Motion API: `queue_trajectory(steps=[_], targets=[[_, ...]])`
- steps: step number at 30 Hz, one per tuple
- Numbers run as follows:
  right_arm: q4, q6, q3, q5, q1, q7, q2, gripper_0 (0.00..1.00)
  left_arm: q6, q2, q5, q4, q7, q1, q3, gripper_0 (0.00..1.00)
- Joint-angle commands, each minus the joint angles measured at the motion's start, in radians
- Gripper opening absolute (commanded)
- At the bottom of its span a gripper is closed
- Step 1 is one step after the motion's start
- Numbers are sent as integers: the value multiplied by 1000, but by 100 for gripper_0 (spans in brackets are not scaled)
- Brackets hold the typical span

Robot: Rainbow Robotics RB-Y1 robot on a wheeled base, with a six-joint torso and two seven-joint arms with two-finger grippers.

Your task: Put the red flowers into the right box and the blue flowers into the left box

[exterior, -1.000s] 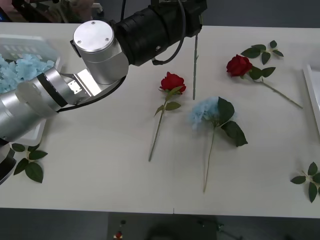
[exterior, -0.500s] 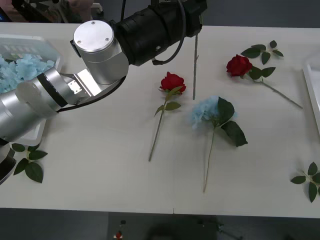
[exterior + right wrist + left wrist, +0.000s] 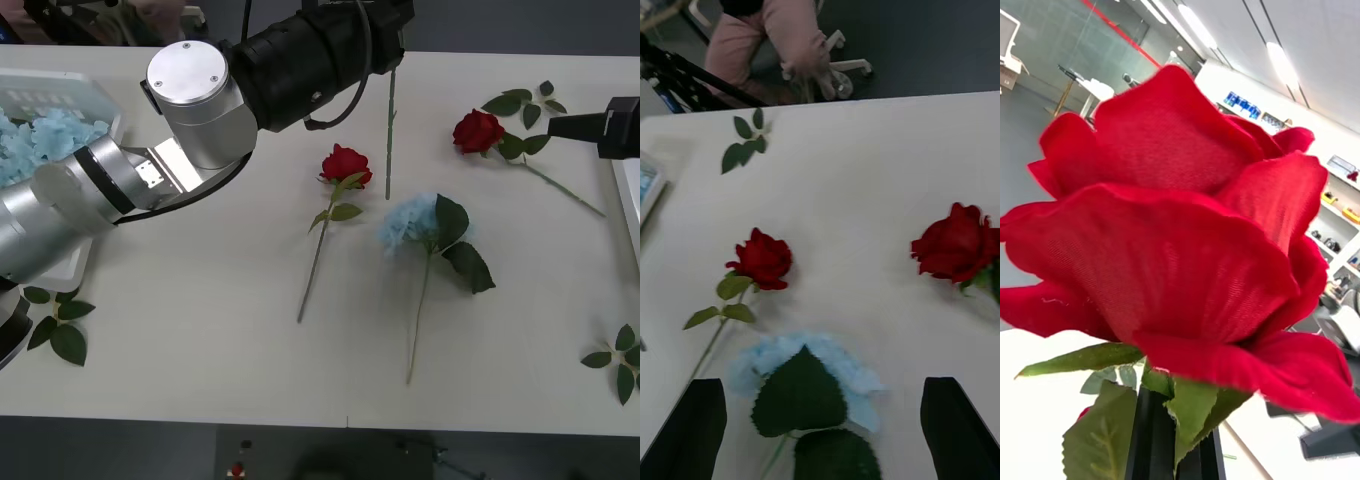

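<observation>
My left gripper is shut on the stem of a red flower, held high over the table's far middle. That flower's bare stem hangs down in the front view. Two more red flowers lie on the table, one mid-table and one to the right. A blue flower lies between them, nearer me. My right gripper is open beside the right red flower. The left box holds blue flowers. The right box shows its rim.
Loose leaf sprigs lie at the front left, the front right and the far right. My left arm's silver elbow spans the left half of the table. Bare tabletop lies along the front edge.
My right gripper has come in from the right edge toward the right red flower. The left arm and its held red flower have stayed still.
</observation>
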Motion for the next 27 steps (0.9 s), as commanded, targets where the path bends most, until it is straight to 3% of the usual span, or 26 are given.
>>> queue_trajectory(steps=[1, 7, 16, 27], targets=[[-159, -79, -23, -68, 84, 52, 61, 75, -9, 17, -4, -32, -48, -27, 4, 0], [-226, -121, -23, -3, 110, 63, 241, 75, -9, 17, -4, -32, -48, -27, 4, 0], [-203, -133, -23, 282, 74, 85, 561, 75, -9, 17, -4, -32, -48, -27, 4, 0], [-156, -133, -12, 451, 5, 92, 790, 75, -9, 17, -4, -32, -48, -27, 4, 0]])
